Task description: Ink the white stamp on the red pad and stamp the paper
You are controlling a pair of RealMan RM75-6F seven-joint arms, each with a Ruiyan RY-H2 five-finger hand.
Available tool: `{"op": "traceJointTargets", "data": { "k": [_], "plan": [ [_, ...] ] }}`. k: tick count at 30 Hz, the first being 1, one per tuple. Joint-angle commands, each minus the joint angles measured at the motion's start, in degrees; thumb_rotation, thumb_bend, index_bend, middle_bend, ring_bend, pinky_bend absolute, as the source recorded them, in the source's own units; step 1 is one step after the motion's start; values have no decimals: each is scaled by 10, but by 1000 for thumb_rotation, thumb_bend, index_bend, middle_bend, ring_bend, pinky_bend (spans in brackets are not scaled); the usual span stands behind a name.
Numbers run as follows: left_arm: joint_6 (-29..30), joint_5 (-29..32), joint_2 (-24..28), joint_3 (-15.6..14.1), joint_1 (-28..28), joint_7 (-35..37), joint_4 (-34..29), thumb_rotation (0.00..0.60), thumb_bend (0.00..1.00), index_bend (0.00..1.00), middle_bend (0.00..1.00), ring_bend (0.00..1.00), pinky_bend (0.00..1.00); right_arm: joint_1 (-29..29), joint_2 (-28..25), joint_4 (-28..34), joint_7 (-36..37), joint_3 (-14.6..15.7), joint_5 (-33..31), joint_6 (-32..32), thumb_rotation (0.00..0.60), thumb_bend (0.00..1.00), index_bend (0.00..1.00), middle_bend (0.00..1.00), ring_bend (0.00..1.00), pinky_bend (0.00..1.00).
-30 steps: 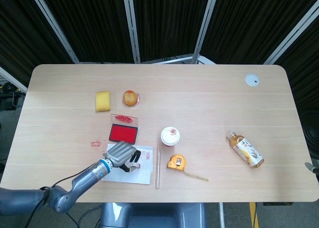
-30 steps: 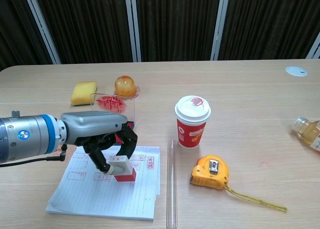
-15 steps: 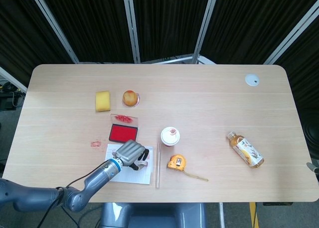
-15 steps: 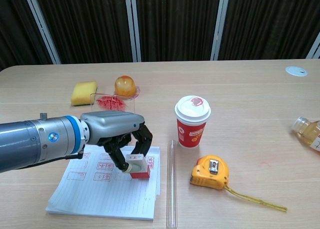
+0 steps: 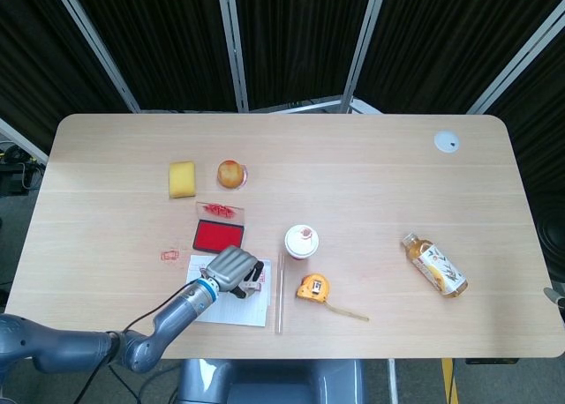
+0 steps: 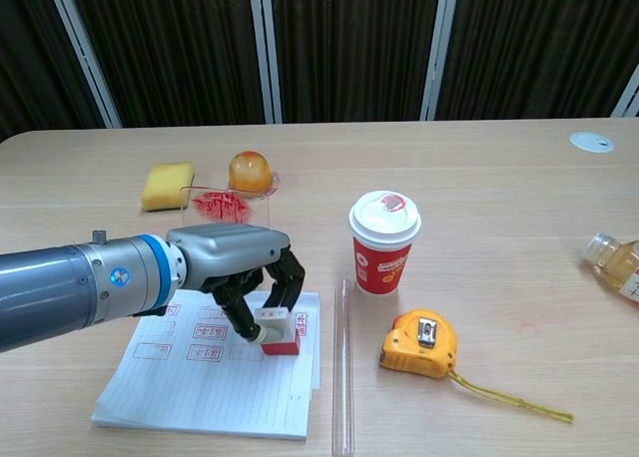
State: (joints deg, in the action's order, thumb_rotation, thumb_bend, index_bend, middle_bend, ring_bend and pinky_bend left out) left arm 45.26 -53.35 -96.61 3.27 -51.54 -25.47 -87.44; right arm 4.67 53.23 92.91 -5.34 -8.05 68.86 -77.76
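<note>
My left hand (image 6: 245,269) grips the white stamp (image 6: 279,329) from above, fingers curled around its body. The stamp's red base rests on the right part of the lined paper (image 6: 205,387), close to the paper's right edge. Several red prints show on the sheet to the left of the stamp. In the head view the left hand (image 5: 231,266) covers most of the stamp over the paper (image 5: 231,303). The red pad (image 5: 217,236) lies open just behind the paper; in the chest view the hand hides it. Only the tip of my right hand is in view, at the head view's right edge.
A red paper cup (image 6: 384,239) stands right of the paper, with a yellow tape measure (image 6: 423,342) in front of it. A clear rod (image 6: 342,367) lies along the paper's right side. The pad's clear lid (image 6: 225,206), a sponge (image 6: 168,185), an orange ball (image 6: 250,170) and a bottle (image 5: 434,264) lie further off.
My left hand has carried the stamp rightward across the paper, from its middle to its right edge. In the last half second it has barely shifted.
</note>
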Motion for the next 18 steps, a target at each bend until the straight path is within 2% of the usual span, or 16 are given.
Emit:
{"op": "traceJointTargets", "data": {
  "k": [1,18],
  "plan": [
    [-2,-2,-2,-1,-1,1,3,600,360,601,588,819,856,0,0,0,0,0,0,0,600,0,0,0,0,0],
    [-11,-5,-18,-8,3,19,36,600,361,601,589,819,855,1,2,-2,-1,1,0,2,600,0,0,0,0,0]
  ]
}}
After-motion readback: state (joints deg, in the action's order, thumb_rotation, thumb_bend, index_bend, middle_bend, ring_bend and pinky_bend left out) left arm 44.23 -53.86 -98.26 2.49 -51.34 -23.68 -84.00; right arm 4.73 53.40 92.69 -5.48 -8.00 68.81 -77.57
